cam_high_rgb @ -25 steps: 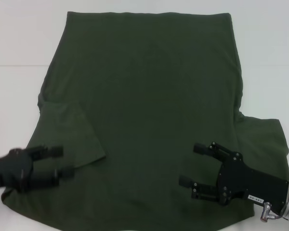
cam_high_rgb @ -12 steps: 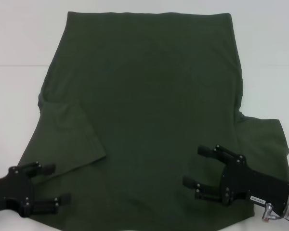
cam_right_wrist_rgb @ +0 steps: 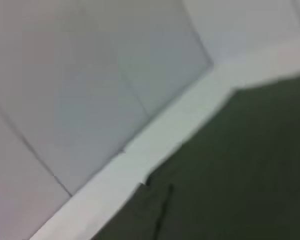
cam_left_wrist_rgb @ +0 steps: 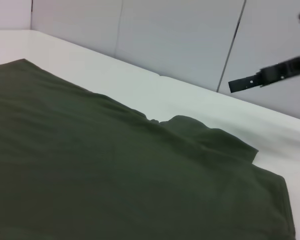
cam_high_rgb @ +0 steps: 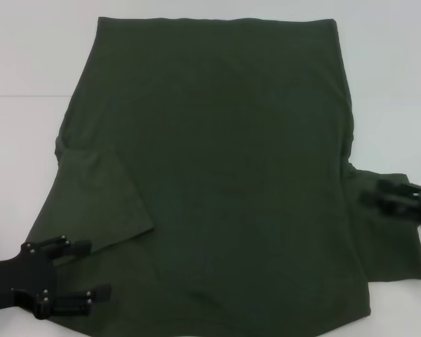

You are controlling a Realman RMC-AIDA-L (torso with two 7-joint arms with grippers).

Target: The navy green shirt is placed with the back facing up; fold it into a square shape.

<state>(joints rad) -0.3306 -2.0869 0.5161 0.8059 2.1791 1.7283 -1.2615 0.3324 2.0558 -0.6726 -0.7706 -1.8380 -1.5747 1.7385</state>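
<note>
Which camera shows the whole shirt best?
The head view: the shirt lies spread flat on the table, nearly all of it in the picture, both sleeves showing. The left wrist view catches only part of it from low and close, with one sleeve. The right wrist view shows just an edge, blurred.

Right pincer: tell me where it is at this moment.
In the head view the right pincer is at the right edge, over the navy green shirt, above its right sleeve. The left pincer is at the opposite lower corner.
</note>
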